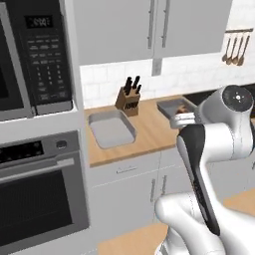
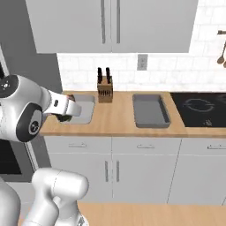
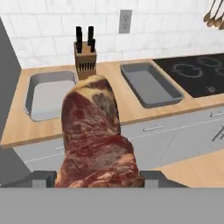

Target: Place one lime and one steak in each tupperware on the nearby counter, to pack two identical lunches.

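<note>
The long light-brown wooden counter (image 3: pixel 122 111) carries two shallow grey rectangular tupperware trays: the left tupperware (image 3: pixel 46 94) and the right tupperware (image 3: pixel 151 84), their long axes running from the front edge toward the back wall, with a wooden knife block (image 3: pixel 85 61) between them at the back edge. My gripper (image 3: pixel 98 177) is closed partway on a red-pink, white-streaked flat steak (image 3: pixel 94 135), held in the air before the counter's front edge. Its long axis points away from my hand, toward the knife block.
</note>
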